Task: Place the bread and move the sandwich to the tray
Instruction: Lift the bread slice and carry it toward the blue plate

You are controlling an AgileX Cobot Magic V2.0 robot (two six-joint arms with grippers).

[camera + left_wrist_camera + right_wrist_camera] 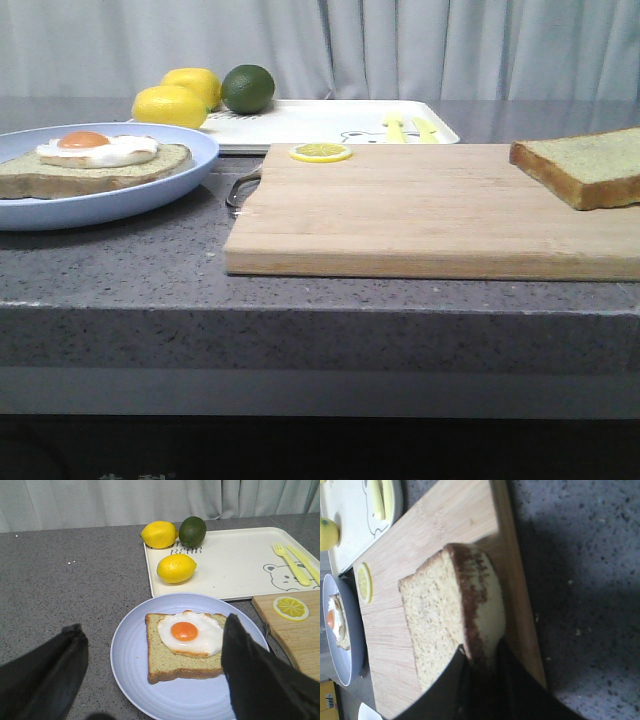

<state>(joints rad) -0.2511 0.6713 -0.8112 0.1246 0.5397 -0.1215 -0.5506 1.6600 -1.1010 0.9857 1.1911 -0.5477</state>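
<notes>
The bread [590,165] is a thick slice with a pale yellow-green face and brown crust, at the right end of the wooden cutting board [430,215]. My right gripper [482,655] is shut on its crust edge and holds it tilted just over the board [435,530]. On the pale blue plate [130,680] lies one toast slice [162,657] with a fried egg [190,632] on top, uncovered; it also shows in the front view [95,165]. My left gripper [154,625] is open above the plate, one finger on each side of the toast. The white tray [300,125] stands behind.
Two lemons [170,105] and a lime [248,88] sit at the tray's left end; one lemon [176,568] lies on the tray [235,565]. A yellow fork and knife [292,565] lie at its right end. A lemon slice [320,152] lies on the board's far edge.
</notes>
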